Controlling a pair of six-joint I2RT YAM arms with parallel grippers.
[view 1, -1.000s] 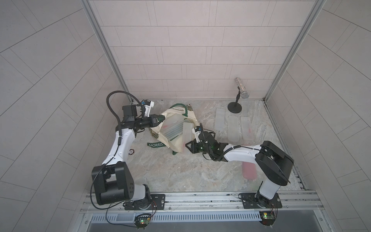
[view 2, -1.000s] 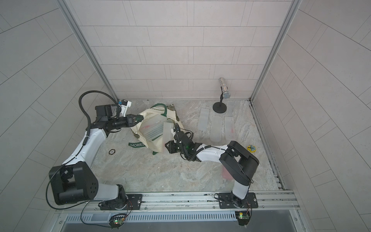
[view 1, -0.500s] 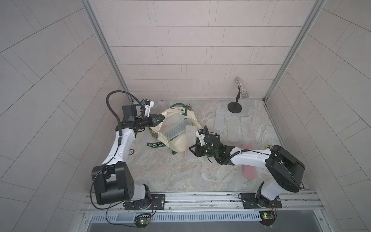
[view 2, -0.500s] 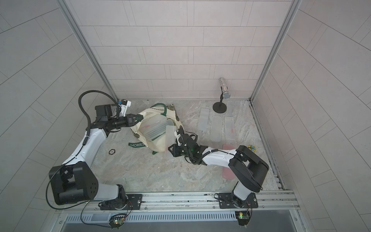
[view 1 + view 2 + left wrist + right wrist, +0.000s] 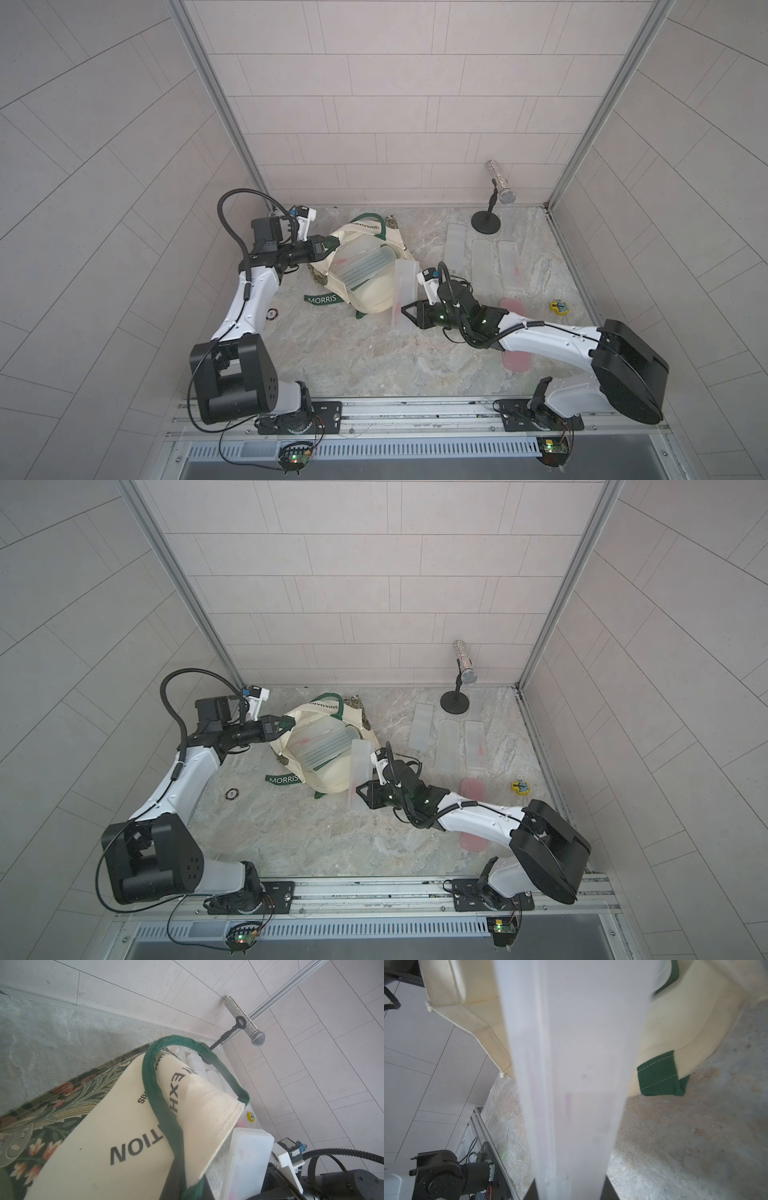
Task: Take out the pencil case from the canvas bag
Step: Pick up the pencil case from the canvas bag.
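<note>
1. Left fingers (image 5: 325, 244) are closed on the rim of the canvas bag (image 5: 374, 297), by a green handle. This keeps the mouth open.
2. Right fingers (image 5: 608, 1191) are clamped on one end of a frosted pencil case (image 5: 402, 291).
3. The case is clear of the bag's mouth and lies alongside the bag's side, the one nearest the right arm. Whether it touches the cloth, cannot tell.
4. Stacked cases (image 5: 360, 266) sit in the bag's mouth. Three loose cases (image 5: 484, 266) lie flat on the tabletop (image 5: 332, 353) near the microphone stand (image 5: 486, 220).
5. Handling, my read: a hard plastic box, stiff and likely light. The smooth walls look slippery.
6. Held by its end, the long body works as a lever and could twist or slide in the grip.
7. A safer hold would be across the narrow width, nearer the middle, with a modest squeeze, since the lid may flex.
8. The bag is soft and would likely slump without the pinch on its rim.
</note>
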